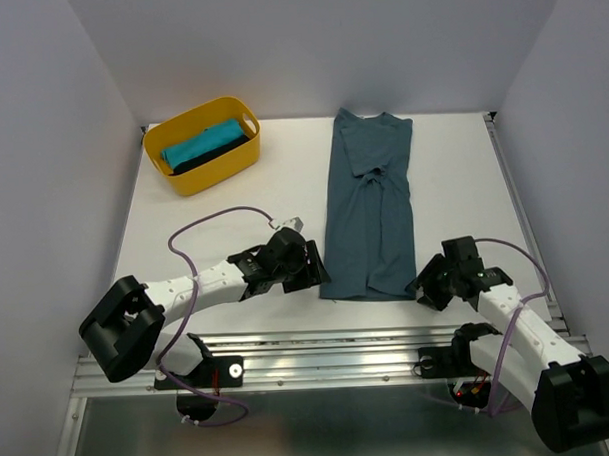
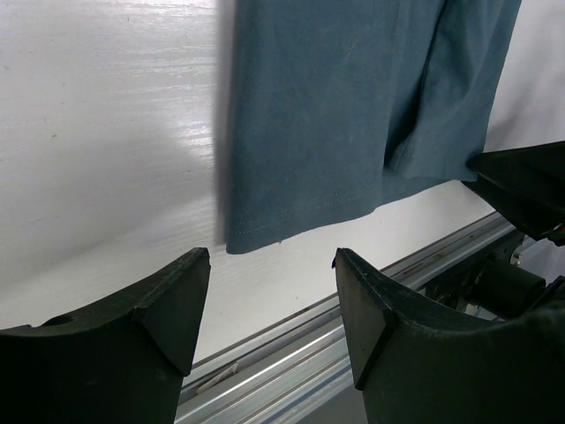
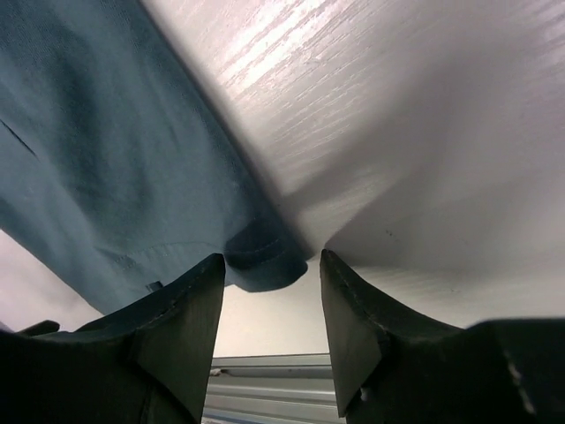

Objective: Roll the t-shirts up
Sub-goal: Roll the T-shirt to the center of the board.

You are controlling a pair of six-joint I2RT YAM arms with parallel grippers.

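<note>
A slate-blue t-shirt lies flat on the white table, folded into a long strip, collar far, hem near. My left gripper is open and empty beside the hem's near-left corner, which lies just beyond the fingertips. My right gripper is open and empty at the hem's near-right corner, just ahead of the gap between its fingers. A turquoise tee and a black tee lie rolled in the yellow basket.
The yellow plastic basket stands at the far left of the table. A metal rail runs along the table's near edge, just behind both grippers. White walls enclose the table on three sides.
</note>
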